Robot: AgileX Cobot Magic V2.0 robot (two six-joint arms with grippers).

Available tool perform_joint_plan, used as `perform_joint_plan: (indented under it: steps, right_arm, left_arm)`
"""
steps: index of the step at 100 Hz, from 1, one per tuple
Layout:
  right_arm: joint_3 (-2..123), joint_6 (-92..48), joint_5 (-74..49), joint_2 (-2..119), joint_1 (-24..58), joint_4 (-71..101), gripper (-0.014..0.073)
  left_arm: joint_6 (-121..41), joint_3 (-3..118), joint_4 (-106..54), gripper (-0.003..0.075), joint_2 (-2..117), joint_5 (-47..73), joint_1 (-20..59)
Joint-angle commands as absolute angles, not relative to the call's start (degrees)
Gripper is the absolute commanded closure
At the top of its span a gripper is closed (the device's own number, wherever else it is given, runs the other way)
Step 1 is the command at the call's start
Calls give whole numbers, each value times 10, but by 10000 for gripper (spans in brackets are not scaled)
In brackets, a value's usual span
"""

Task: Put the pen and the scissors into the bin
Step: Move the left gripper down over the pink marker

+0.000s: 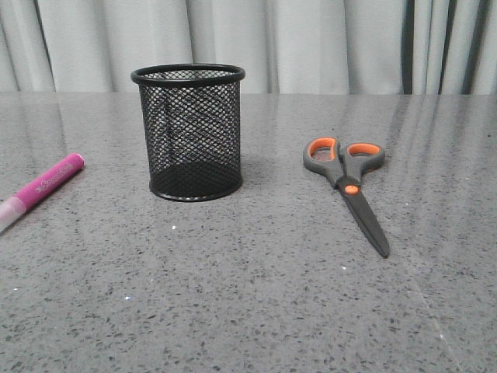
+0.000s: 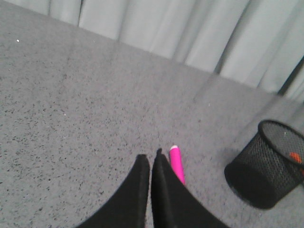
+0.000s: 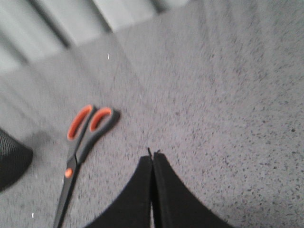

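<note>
Though upright, bin [image 1: 189,132] without contents.

A grey speckled stone-look tabletop [image 1: 248,311] fills the foreground, its smooth surface faintly glossy with soft pale reflections. Behind its far edge hangs a pale grey pleated fabric curtain [image 1: 311,39], falling in vertical folds across the whole background under even, diffuse light.

Lighting: even, diffuse, moderately bright. I see pale streaked reflections on the tabletop [image 1: 435,132] below the curtain [image 1: 311,39]. Shadows: soft, faint, beside the bin [image 1: 189,132] and the scissors [image 1: 347,183]. Front view sharp. Both wrist views blurred, I note, with soft grain and smeared curtain folds.
</note>
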State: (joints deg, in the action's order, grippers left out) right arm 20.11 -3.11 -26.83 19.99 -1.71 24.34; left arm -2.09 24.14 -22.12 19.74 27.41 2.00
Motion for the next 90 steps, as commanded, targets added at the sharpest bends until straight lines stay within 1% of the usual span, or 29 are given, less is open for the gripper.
perform_joint_plan:
  steps: [1,11,18,33,43,50,56,66,69,70,73,74,77,78,80,82,86,90]
  right_arm:
    - [267,-58,-285,261,-20,243,662]
    - [316,-58,-316,304,-20,243,662]
    - [337,-59,-326,324,-20,243,662]
    - [357,-69,-330,341,-20,243,661]
    - [360,-69,-334,342,-20,244,650]
    - [363,-72,-343,342,-20,244,595]
    - [364,-73,-345,342,-20,245,503]
    - [364,-73,-346,342,-20,248,300]
    - [364,-73,-345,342,-20,249,231]
    - [364,-73,-345,342,-20,250,220]
    - [364,-73,-346,342,-20,252,183]
    - [364,-73,-346,342,-20,252,172]
    - [364,-73,-346,342,-20,252,164]
    - [364,-73,-346,342,-20,252,164]
    - [364,-73,-346,342,-20,252,167]
    - [364,-73,-346,342,-20,253,172]
    - [364,-73,-346,342,-20,253,183]
    - [364,-73,-346,342,-20,253,188]
  left_arm:
    - [-65,324,-209,742,262,329,20]
    - [-92,384,-210,742,325,406,20]
    - [-92,414,-212,741,357,437,20]
    - [-103,445,-232,741,404,463,20]
    - [-171,450,-276,741,426,466,20]
    - [-211,450,-312,738,437,466,20]
    - [-235,450,-338,720,447,466,20]
    - [-244,450,-357,629,462,466,20]
    - [-245,450,-357,577,468,468,20]
    - [-246,450,-357,554,471,470,20]
    - [-253,450,-357,518,475,474,20]
    - [-257,450,-357,479,478,477,20]
    - [-261,450,-357,440,483,481,20]
    - [-261,450,-357,413,485,483,20]
    - [-261,450,-357,386,489,484,20]
    - [-261,450,-357,336,495,489,20]
    - [-261,450,-357,279,503,497,20]
    - [-261,450,-362,259,509,501,20]
